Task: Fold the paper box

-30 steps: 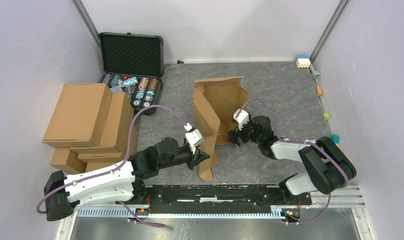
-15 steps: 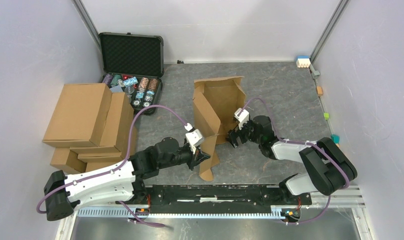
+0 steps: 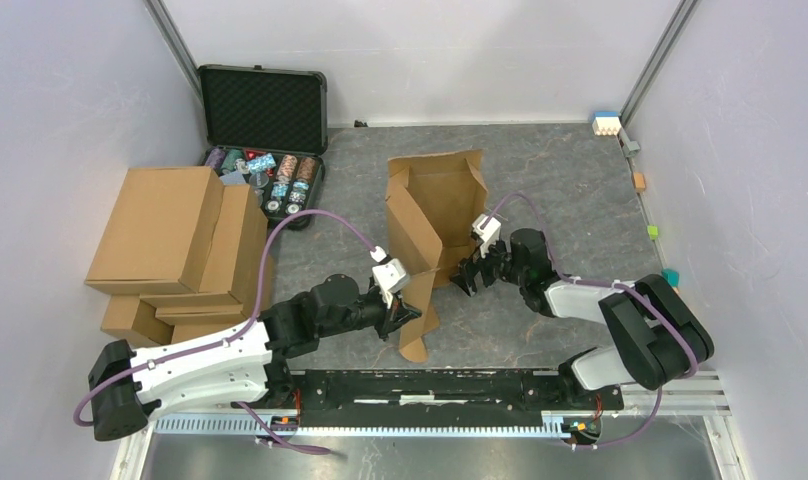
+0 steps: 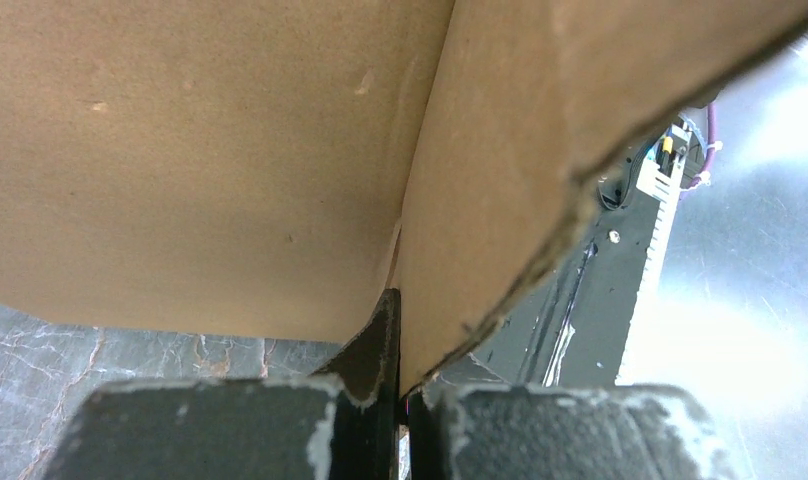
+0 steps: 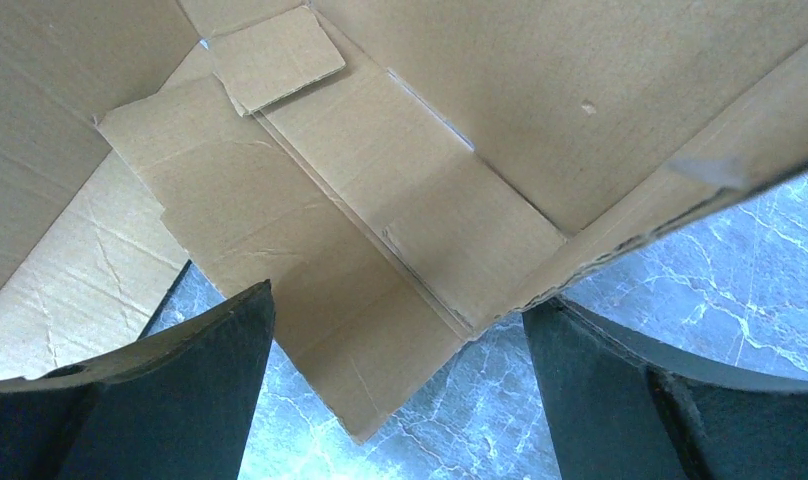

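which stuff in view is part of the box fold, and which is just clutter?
Job:
- paper box
- left tool, shut on its near flap
- right tool, open at its edge

Lying about:
- stacked brown cartons
- open black case
- small coloured blocks, far right

Carton pile left, blk case w/ chips behind.

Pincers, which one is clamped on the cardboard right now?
The left pincer, shut on the paper box's near flap; the right pincer stands open, gripping nothing.
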Robot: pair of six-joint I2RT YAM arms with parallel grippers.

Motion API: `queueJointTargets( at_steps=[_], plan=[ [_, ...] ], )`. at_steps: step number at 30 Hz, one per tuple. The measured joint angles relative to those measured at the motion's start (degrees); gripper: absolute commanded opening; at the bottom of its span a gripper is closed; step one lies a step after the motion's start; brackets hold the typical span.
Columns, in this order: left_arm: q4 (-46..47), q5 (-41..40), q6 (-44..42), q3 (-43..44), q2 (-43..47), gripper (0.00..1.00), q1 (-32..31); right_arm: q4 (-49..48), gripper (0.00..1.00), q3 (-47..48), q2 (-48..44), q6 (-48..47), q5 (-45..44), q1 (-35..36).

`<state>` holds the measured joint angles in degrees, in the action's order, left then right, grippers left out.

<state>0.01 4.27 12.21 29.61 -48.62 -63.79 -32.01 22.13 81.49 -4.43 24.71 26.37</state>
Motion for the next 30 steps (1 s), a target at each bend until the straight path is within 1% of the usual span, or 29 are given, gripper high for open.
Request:
queueJointTargets(
  at_steps=[11, 20, 30],
  plan=[
    [0.2, 0.3, 0.0, 0.0, -0.7, 0.02, 0.0, 2.2, 0.98, 2.9, 2.9, -0.9, 5.9, -1.0],
    [0.4, 0.3, 0.0, 0.0, -1.0, 0.02, 0.0, 2.9, 0.98, 3.4, 3.3, -1.4, 7.4, -1.6],
    [0.5, 0.3, 0.0, 0.0, -1.0, 0.02, 0.0, -1.9, 0.98, 3.4, 3.3, -0.1, 7.2, -3.0]
  ],
)
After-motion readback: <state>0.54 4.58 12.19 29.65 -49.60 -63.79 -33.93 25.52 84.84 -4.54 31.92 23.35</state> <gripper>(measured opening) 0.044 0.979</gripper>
